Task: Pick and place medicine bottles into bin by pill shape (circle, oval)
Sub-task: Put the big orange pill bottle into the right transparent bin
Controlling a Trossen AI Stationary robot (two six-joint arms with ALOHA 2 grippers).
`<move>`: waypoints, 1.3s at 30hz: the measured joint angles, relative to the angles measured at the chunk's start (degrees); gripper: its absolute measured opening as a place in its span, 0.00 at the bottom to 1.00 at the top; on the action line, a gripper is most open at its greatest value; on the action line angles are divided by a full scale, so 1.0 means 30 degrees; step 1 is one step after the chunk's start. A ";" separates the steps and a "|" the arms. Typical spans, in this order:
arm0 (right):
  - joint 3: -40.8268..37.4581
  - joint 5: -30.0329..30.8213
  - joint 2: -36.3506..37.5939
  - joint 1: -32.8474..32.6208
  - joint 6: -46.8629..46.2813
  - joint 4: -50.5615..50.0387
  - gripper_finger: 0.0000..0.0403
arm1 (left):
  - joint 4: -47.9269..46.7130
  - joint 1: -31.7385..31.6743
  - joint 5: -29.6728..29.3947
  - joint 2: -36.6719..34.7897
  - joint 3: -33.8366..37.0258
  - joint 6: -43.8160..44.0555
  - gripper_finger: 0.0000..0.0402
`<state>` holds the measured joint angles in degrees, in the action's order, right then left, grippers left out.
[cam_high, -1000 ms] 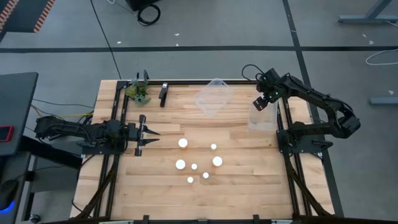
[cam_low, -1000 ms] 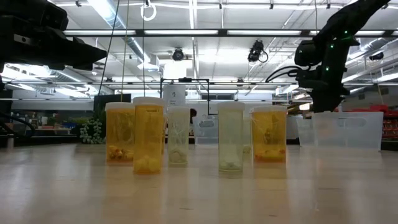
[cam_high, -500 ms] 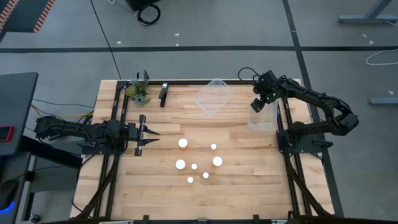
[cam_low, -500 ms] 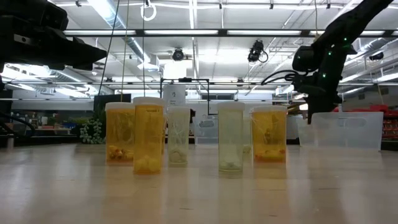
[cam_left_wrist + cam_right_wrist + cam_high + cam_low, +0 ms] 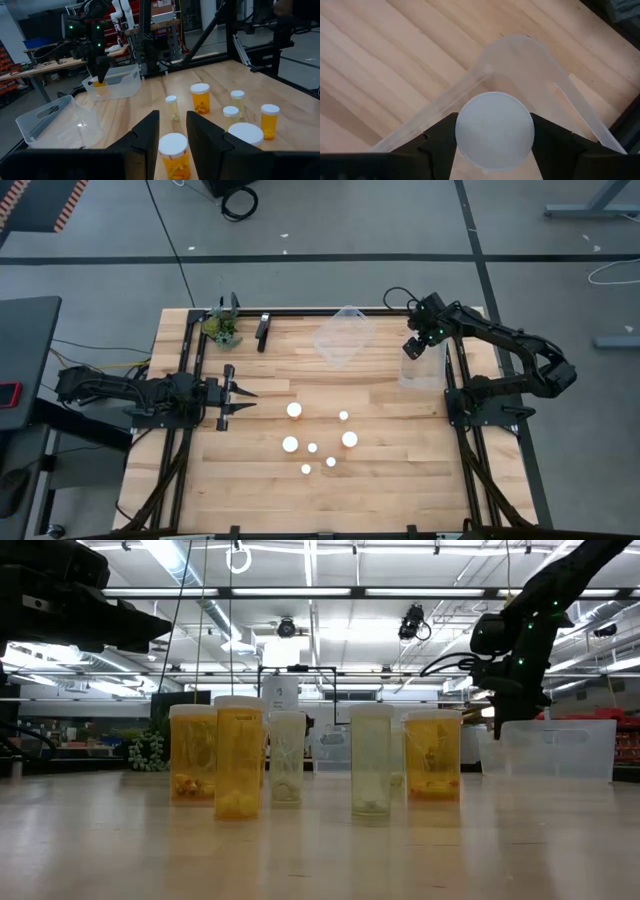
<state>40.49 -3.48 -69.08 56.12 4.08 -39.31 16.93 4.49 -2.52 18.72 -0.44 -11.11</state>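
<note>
While my left gripper (image 5: pixel 243 402) waits, fingers parted and holding nothing, the right gripper (image 5: pixel 413 350) grips one bottle (image 5: pixel 494 129) over the bin (image 5: pixel 424 367).

From left to right I read: left arm at the table's left edge; seven medicine bottles (image 5: pixel 312 438) standing mid-table; a second bin (image 5: pixel 344 336) at the far side; the held, white-capped bottle above the right-hand bin.

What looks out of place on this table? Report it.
Only the clear bin near the table's back edge: it sits skewed to the table's sides, unlike the square-set bin under the right gripper. The standing medicine bottles are all upright.
</note>
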 joint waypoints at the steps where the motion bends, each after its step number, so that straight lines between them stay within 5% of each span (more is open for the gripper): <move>1: 0.0000 0.0001 0.0000 0.0000 0.0000 0.0007 0.58 | -0.0001 0.0002 0.0000 0.0001 -0.0003 0.0000 0.27; 14: 0.0062 0.0002 0.0000 -0.0015 0.0066 -0.0105 0.68 | -0.0006 0.0002 0.0000 0.0004 0.0004 0.0000 0.27; 24: 0.2618 0.0238 0.0000 -0.0593 -0.0336 -0.3114 0.68 | -0.0006 0.0000 0.0000 0.0004 -0.0001 0.0000 0.27; 39: 0.3257 0.2126 0.0000 -0.9321 -0.3922 -0.1875 0.68 | -0.0003 0.0004 0.0000 -0.0001 0.0000 0.0000 0.27</move>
<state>50.26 2.90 -69.08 28.16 -7.69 -44.94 16.92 4.50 -2.52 18.72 -0.44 -11.11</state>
